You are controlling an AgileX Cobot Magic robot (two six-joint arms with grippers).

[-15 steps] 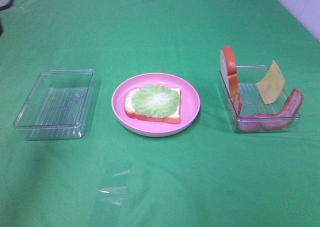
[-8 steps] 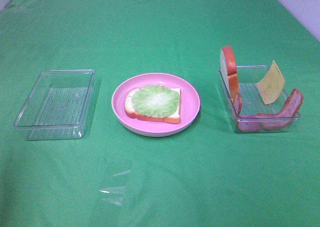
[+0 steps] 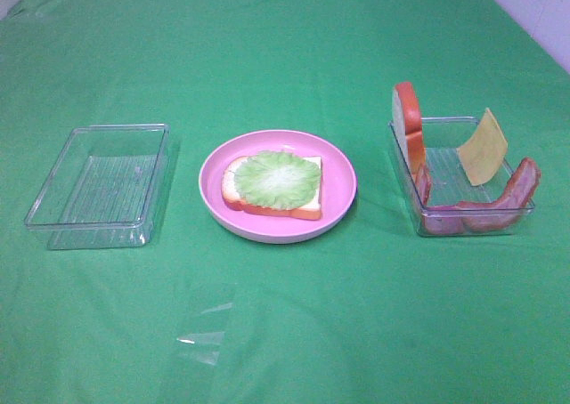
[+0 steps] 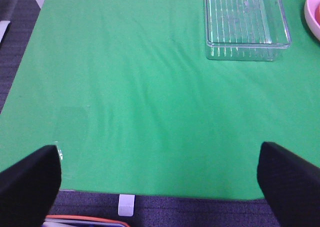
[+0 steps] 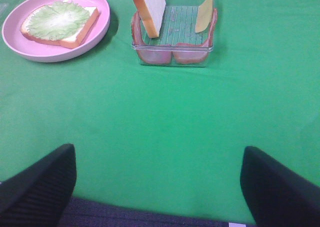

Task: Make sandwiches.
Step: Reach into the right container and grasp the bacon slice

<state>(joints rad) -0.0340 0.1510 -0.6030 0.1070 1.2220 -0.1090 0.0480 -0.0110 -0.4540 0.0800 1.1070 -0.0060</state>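
Risk: at 3 o'clock of the pink plate (image 3: 343, 168), the bacon (image 3: 524, 181) and cheese (image 3: 483, 148) lean on the tray (image 3: 450, 119) wall beside an upright bread slice (image 3: 408, 119); a claw descending there may snag the wall, drag the tray or topple the slice. The started sandwich (image 3: 272, 186) lies flat on the plate at worktop (image 3: 285, 48) centre, lettuce (image 3: 278, 177) up, long axis roughly 9-to-3 o'clock. The left claw (image 4: 157, 152) and right claw (image 5: 157, 154) both stand apart, holding nothing.
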